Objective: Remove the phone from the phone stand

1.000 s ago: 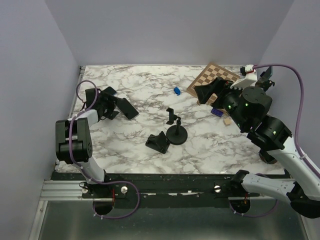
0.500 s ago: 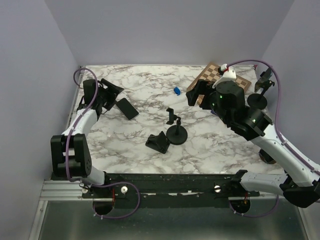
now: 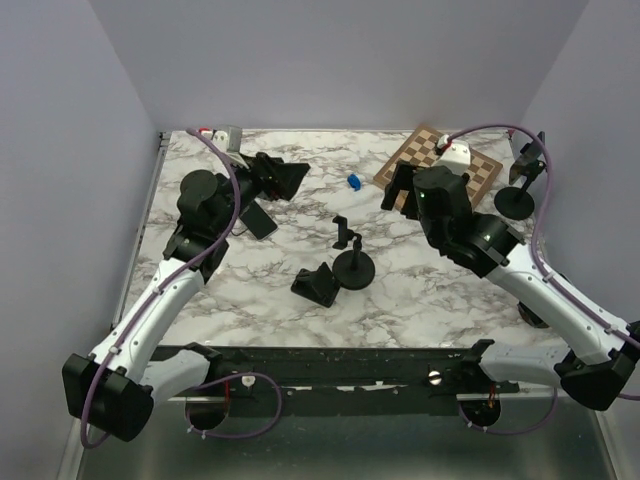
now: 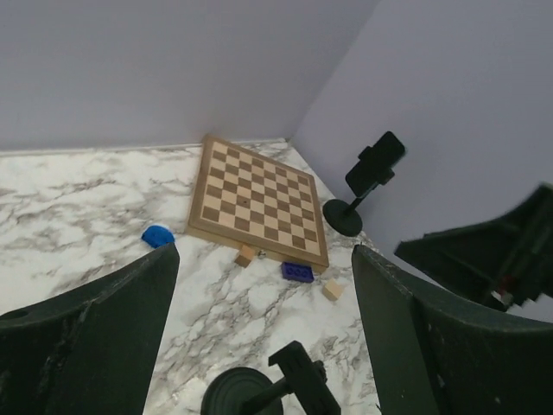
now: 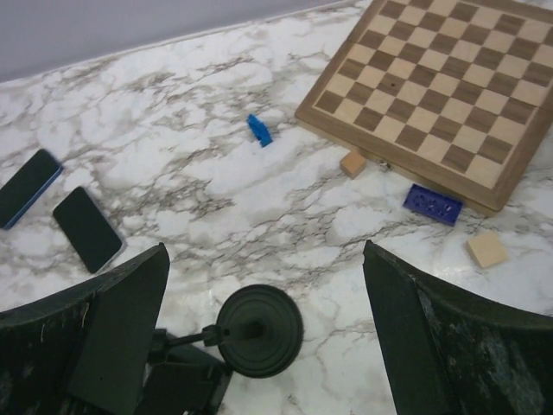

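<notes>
A black phone stand [image 3: 517, 195] stands at the far right edge, and its clamp holds a black slab that looks like the phone [image 4: 376, 162]. A second stand [image 3: 352, 262] at the table's middle has an empty clamp; it also shows in the left wrist view [image 4: 259, 393] and the right wrist view [image 5: 259, 330]. My left gripper [image 3: 285, 178] is open and empty, raised over the back left, and points toward the middle [image 4: 263, 328]. My right gripper [image 3: 400, 188] is open and empty above the chessboard's left edge.
A chessboard [image 3: 440, 158] lies at the back right, with a blue brick [image 5: 431, 204] and two wooden cubes beside it. A small blue piece [image 3: 353, 181] lies behind the middle stand. A black phone [image 5: 86, 227] and a blue-edged phone [image 5: 28, 186] lie flat at left. A low black holder [image 3: 316, 284] sits near the front.
My left arm has swung from the table's left edge up and toward the middle. My right gripper has come down over the chessboard's left edge.
</notes>
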Tool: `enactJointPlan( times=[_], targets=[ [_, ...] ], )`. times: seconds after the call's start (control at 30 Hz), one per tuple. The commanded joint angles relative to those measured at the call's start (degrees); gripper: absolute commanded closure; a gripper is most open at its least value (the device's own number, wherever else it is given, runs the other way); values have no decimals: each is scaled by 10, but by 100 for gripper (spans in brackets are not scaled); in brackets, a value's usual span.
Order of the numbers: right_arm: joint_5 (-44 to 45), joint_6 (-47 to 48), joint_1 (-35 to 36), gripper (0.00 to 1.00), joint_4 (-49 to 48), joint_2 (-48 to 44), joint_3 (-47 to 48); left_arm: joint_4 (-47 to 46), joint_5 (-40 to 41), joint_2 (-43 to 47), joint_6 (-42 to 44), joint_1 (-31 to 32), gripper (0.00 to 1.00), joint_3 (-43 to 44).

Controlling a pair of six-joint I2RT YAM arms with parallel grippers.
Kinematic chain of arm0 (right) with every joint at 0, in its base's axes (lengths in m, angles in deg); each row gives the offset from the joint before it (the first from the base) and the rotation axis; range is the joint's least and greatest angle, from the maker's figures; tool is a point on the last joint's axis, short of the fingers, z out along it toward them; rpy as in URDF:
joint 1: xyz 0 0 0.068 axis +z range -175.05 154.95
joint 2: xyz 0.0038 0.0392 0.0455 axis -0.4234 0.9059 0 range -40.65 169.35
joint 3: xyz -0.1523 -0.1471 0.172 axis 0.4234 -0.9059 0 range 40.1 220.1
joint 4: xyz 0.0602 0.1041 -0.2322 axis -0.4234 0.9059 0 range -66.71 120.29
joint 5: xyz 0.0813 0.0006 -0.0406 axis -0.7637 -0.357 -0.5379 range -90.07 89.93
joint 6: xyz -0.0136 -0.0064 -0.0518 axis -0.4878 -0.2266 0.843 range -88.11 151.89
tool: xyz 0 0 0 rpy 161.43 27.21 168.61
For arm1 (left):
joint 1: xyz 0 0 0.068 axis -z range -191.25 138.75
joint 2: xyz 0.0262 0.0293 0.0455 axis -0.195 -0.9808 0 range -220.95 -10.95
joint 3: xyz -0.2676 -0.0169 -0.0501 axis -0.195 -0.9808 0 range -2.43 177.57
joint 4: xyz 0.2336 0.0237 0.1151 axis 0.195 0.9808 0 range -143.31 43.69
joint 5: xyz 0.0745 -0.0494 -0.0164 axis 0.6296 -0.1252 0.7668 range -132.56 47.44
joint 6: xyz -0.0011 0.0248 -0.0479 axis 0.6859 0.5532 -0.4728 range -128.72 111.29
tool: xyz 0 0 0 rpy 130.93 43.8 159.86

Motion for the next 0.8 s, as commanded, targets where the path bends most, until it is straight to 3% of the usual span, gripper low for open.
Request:
enactJointPlan(
  times=[0.0, 0.17, 0.53, 0.77],
  targets=[
    [75, -13, -57, 0, 12, 17, 3, -27, -16, 16, 118, 71, 11, -13],
    [-20, -13, -211, 0, 23, 36, 14, -12, 7, 26, 172, 140, 11, -14],
    [-56, 39, -465, 0, 0, 128, 76, 7, 22, 13, 184, 180, 11, -8],
    [-89, 32, -554, 0, -49, 182, 90, 12, 4, 13, 161, 180, 12, 1]
  ],
)
